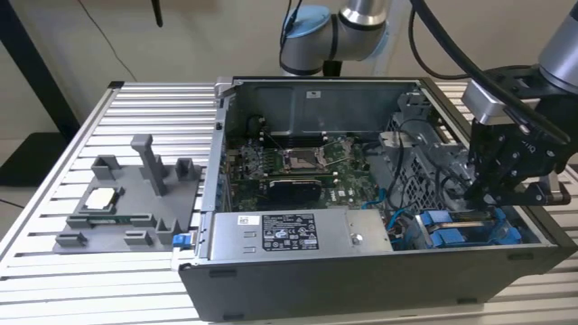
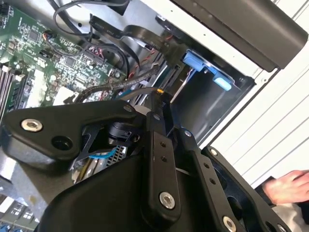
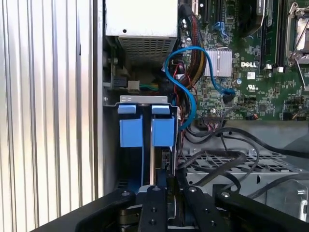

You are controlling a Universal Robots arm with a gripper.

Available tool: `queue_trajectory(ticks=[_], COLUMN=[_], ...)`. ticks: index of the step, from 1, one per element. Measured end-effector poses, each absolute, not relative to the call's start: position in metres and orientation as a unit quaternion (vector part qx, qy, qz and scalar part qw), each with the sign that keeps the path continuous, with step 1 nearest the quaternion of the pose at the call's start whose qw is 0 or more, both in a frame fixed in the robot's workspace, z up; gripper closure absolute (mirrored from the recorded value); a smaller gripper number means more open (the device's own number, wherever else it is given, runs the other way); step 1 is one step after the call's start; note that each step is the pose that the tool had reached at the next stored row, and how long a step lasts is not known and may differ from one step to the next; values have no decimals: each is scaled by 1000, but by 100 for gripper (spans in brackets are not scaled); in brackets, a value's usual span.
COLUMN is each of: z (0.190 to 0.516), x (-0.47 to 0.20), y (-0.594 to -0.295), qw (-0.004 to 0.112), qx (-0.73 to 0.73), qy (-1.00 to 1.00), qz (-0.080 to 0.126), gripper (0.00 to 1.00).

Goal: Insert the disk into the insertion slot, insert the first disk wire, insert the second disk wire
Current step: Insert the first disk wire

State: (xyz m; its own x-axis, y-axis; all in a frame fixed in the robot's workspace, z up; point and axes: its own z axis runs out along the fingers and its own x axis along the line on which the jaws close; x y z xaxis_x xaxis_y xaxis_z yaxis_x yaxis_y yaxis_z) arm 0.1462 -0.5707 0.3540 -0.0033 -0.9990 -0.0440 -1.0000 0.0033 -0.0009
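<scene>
We find the gripper low in the open case, at the corner on the exterior view's right, its tip just above the slot. In both wrist views the fingers meet in a thin point. We make out the end of a black cable pinched between them, and a small yellowish speck sits at the very tip.

The slot lies between the case wall and the perforated cage, with two blue tabs at one end and a dark interior beside them. We cannot tell whether any of that blue belongs to the disk's carrier or all of it to the rails, so we cannot call the first step done.

Black cables lie loose over the cage beside the slot. A blue cable loops from the board towards it. We judge both wire steps are left to do.
</scene>
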Motion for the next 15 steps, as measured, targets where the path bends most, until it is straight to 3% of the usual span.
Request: queue_trajectory(ticks=[15], z=[342], x=[155], y=[-571], qw=[16], qx=[-706], qy=[708], qz=[15], gripper=[81])
